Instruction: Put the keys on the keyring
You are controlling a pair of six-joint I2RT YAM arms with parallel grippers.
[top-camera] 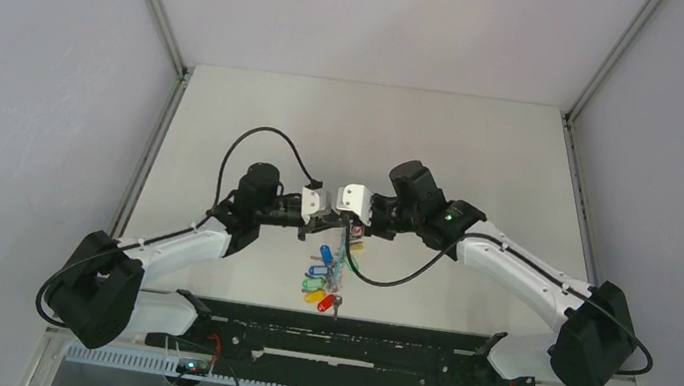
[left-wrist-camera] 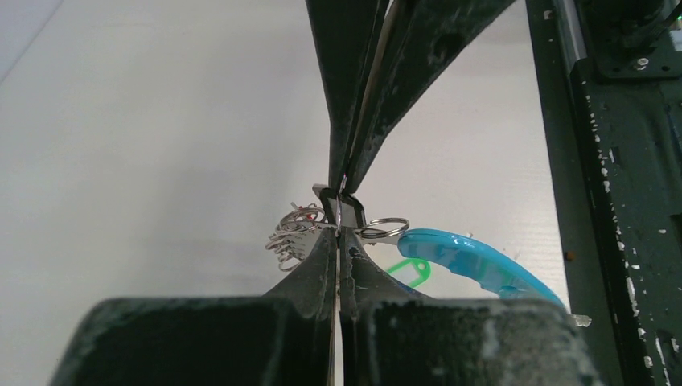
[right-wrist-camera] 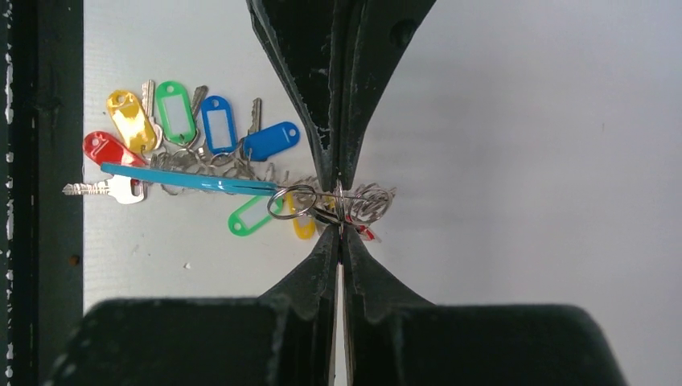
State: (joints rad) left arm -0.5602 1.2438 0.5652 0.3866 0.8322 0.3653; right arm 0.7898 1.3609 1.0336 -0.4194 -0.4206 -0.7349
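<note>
Shiny metal keys (right-wrist-camera: pixel 104 189), glossy plastic tags (right-wrist-camera: pixel 173 108), glossy blue keyring (right-wrist-camera: pixel 189 179), matt white table (right-wrist-camera: pixel 523 121), scuffed right tool (right-wrist-camera: pixel 339 211)

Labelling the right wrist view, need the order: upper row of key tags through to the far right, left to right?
red tag → yellow tag → green tag → blue tag → second blue tag → left gripper and right gripper, shut, tip to tip → bunch of split rings. Lower tags overlap; skipped.

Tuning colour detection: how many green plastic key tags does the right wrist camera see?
2. One green plastic key tag upper left in the bunch; the second below the turquoise plastic band. More may be hidden.
</note>
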